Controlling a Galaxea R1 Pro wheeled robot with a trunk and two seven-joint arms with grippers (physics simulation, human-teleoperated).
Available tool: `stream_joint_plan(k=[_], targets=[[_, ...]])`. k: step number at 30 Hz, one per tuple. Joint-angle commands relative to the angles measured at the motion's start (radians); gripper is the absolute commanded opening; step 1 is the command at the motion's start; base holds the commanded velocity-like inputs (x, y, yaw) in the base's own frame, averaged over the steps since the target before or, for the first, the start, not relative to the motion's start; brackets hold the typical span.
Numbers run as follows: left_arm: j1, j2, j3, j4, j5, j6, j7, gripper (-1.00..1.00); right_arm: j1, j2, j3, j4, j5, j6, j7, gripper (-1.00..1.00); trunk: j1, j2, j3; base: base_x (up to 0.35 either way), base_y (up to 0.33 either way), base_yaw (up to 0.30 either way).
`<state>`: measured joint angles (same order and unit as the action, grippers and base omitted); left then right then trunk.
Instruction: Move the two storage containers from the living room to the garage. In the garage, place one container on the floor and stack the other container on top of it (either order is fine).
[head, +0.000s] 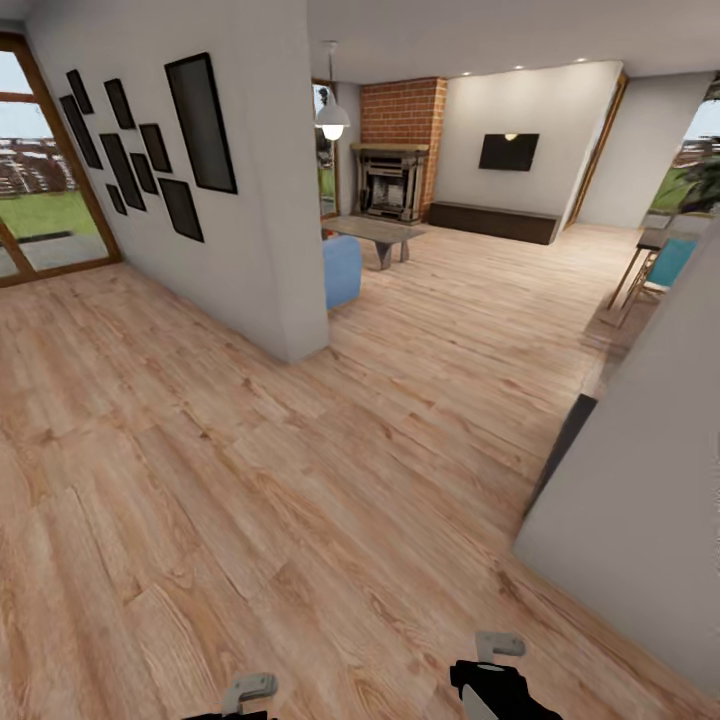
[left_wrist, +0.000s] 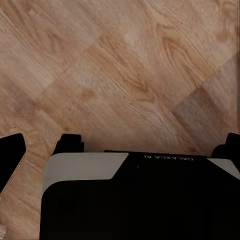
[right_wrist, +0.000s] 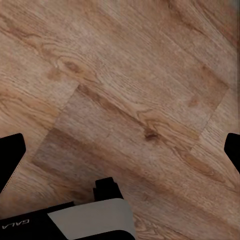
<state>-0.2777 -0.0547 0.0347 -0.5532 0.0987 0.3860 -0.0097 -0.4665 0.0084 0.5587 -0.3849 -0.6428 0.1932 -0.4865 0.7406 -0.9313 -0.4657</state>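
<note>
Plank flooring (head: 250, 480) of grained light wood lies under your two grippers, whose fingers are spread wide.

both arms low at the bottom edge of the head view

the left gripper (head: 250, 690) shows as a grey bracket tip with a sliver of black beneath it, the right gripper (head: 498, 672) as a grey bracket above a black wrist body, the two well apart. in each wrist view the black fingertips (left_wrist: 11, 152) (right_wrist: 10, 152) sit at opposite edges, jaws spread wide with nothing between them, above the robot's black and grey base (left_wrist: 140, 195).
</note>
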Motion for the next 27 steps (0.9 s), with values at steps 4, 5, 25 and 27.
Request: stream_joint_plan(k=[4, 5, 25, 27], targets=[[0.0, 0.0, 0.004, -0.002, 0.01, 0.006, -0.001, 1.0, -0.001, -0.001, 0.009, -0.002, -0.005, 0.006, -0.007, 1.0, 0.001, -0.001, 0.003, 0.326, 0.0, -0.22], [0.0, 0.0, 0.004, -0.002, 0.01, 0.006, -0.001, 1.0, -0.001, -0.001, 0.008, -0.002, -0.005, 0.006, -0.007, 1.0, 0.001, -0.001, 0.004, 0.326, 0.0, -0.217], [0.0, 0.0, 0.004, -0.002, 0.01, 0.007, -0.001, 1.0, -0.001, -0.001, 0.008, -0.002, -0.005, 0.006, -0.007, 1.0, 0.001, -0.001, 0.019, 0.326, 0.0, -0.139], [0.0, 0.0, 0.004, -0.002, 0.01, 0.007, -0.001, 1.0, -0.001, -0.001, 0.008, -0.001, -0.005, 0.006, -0.007, 1.0, 0.001, -0.001, 0.019, 0.326, 0.0, -0.003]])
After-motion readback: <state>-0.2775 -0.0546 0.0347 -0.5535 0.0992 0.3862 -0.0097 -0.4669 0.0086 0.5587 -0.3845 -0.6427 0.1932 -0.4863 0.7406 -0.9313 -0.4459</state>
